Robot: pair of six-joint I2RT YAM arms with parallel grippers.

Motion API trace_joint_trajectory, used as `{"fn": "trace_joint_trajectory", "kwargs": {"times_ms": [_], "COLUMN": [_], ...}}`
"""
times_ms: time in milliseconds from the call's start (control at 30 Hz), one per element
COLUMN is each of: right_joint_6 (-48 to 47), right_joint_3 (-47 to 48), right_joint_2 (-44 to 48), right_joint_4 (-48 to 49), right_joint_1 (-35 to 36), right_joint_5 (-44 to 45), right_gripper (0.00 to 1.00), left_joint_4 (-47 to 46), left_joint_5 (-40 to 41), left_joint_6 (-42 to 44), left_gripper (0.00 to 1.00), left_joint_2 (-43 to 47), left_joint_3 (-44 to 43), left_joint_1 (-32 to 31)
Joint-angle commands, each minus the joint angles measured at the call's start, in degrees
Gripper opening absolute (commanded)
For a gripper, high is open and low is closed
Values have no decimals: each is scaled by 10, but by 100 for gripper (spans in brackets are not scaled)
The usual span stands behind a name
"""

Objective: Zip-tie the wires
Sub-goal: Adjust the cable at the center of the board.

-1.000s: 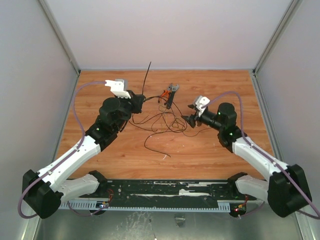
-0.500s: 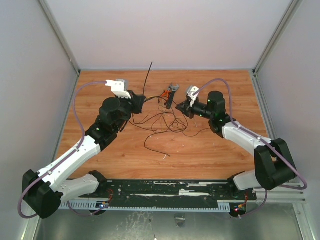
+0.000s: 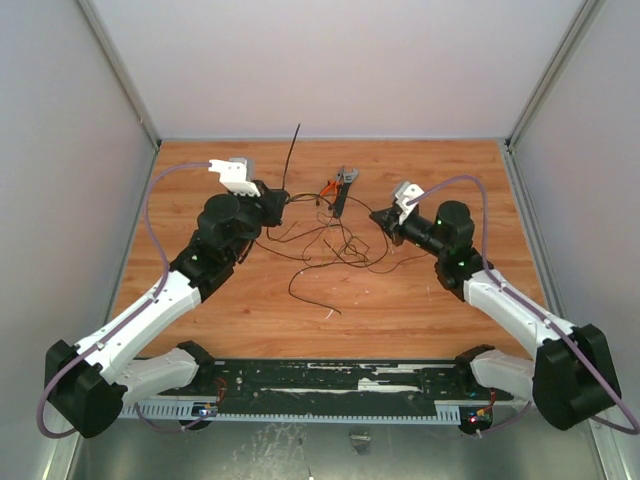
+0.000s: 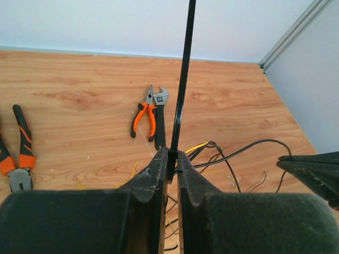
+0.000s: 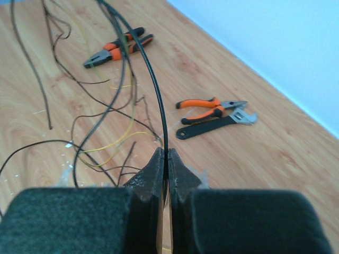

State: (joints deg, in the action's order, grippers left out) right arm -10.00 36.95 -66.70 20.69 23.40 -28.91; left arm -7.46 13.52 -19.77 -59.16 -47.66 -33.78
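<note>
**Both pincers clenched: left pincer [image 3: 278, 205] on the zip tie [image 3: 291, 158], right pincer [image 3: 381, 216] on one strand of the wires [image 3: 322, 248].**

Landmark is the wrench [image 3: 343, 190], lying flat on the worktop [image 3: 420, 300]. The left pincer sits left of the wrench and grasps the zip tie near its lower end. The strip stands almost upright, with its free end rising well above the fingers. The right pincer sits near the wrench on its right, jaws pressed together on a single black strand that arches up from them toward the tangle. The wires lie in loose loops just in front of the wrench, between the two pincers, and some ends trail toward the arm bases. Orange-handled pliers [image 3: 327, 188] lie just beside the wrench on its left.
</note>
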Motion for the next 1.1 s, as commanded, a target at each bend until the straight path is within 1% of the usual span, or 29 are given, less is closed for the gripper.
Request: {"fn": "trace_joint_trajectory", "kwargs": {"times_ms": [0,133,467,667,800,900,1067], "right_joint_6": [16,18,46,45,43,64,93], "right_joint_3": [-25,-33,-41,-32,-30,-42,-49], "right_joint_2": [48,76,94,88,89,101,118], "right_joint_4": [-16,-26,-26,-26,-33,-19,-10], "right_joint_1": [-20,-35,-70,-72,-72,-81,-106], "right_joint_5": [72,83,86,46,77,112,119], "right_gripper": [0,0,0,0,0,0,0], "left_joint_4": [-10,-9,-8,-13,-12,-12,-11], "left_joint_5": [11,10,12,6,7,8,6], "left_joint_6": [0,-2,-5,-9,-8,-8,-8], "left_gripper": [0,0,0,0,0,0,0], "left_joint_2": [10,11,13,8,9,11,12], "left_joint_3": [-6,-4,3,4,5,6,6], "left_joint_1": [9,11,17,19,19,21,23]}}
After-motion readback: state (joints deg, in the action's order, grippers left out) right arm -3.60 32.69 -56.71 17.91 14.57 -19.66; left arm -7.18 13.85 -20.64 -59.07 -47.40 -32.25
